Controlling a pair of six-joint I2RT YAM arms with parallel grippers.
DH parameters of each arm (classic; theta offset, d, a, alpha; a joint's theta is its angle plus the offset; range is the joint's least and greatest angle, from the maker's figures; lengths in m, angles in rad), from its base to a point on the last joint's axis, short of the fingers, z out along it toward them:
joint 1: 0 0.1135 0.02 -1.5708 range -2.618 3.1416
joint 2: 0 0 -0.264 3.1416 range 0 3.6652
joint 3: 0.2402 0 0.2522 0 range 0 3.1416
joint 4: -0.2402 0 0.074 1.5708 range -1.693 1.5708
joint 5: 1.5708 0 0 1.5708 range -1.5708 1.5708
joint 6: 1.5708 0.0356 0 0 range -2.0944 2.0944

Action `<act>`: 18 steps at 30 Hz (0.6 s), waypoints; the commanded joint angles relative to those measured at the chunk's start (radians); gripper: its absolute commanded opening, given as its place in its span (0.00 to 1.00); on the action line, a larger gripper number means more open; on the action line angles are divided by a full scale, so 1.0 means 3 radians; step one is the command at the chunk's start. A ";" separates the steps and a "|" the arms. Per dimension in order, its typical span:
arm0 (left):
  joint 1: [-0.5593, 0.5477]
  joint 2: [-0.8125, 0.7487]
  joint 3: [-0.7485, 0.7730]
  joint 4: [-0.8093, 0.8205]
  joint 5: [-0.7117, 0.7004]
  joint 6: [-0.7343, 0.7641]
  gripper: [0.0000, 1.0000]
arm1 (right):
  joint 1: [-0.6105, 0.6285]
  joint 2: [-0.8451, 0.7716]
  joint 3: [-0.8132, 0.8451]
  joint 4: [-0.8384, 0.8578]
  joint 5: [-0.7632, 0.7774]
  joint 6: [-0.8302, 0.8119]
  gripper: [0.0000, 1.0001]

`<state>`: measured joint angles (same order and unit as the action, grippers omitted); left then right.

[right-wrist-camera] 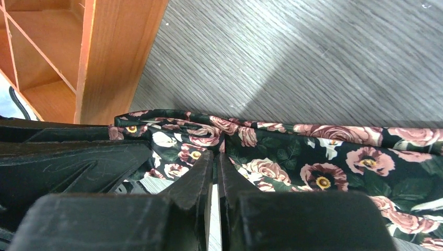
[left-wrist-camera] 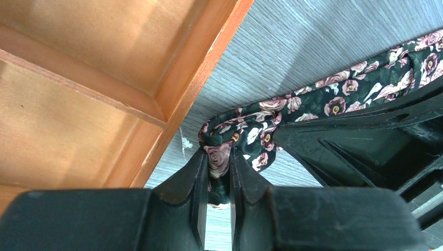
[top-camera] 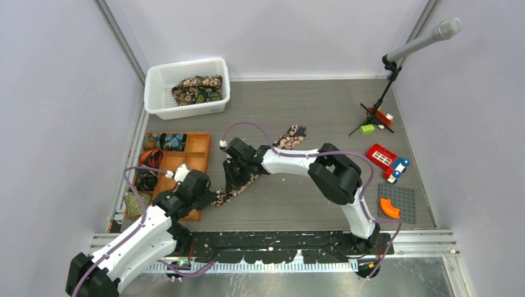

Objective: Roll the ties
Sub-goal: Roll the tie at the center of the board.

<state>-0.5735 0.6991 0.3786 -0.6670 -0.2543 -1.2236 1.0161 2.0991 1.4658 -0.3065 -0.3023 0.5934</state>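
The tie (top-camera: pixel 291 137) lies on the table (top-camera: pixel 322 105) right of the tray (top-camera: pixel 197 148).

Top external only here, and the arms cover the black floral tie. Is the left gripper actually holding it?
Observer: Yes. The left wrist view shows the left gripper shut on the bunched end of the black floral tie.
Operator: Is that end over the tray?
Observer: No. It sits on the table beside the orange tray, with a strip of bare table between it and the tray's outer rim.
Operator: And the right?
Observer: In the right wrist view, the right gripper has its jaws almost together on the tie's edge, and the fabric puckers at the tips.
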 commanded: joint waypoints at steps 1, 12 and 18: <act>0.0015 -0.0073 0.0160 -0.0128 -0.0098 -0.0020 0.00 | 0.0038 -0.0017 0.0072 0.0158 -0.0056 0.0056 0.12; 0.0015 -0.0039 0.0318 -0.0151 -0.0051 -0.0004 0.00 | 0.0103 -0.0022 -0.0047 0.0346 -0.0109 0.0186 0.12; 0.0015 0.0025 0.0369 -0.0106 -0.0007 0.0023 0.00 | 0.0130 -0.0031 -0.0098 0.0416 -0.0122 0.0234 0.12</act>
<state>-0.5735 0.6998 0.4423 -0.7162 -0.2573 -1.2221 1.0409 2.0995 1.4452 -0.2310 -0.3161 0.6415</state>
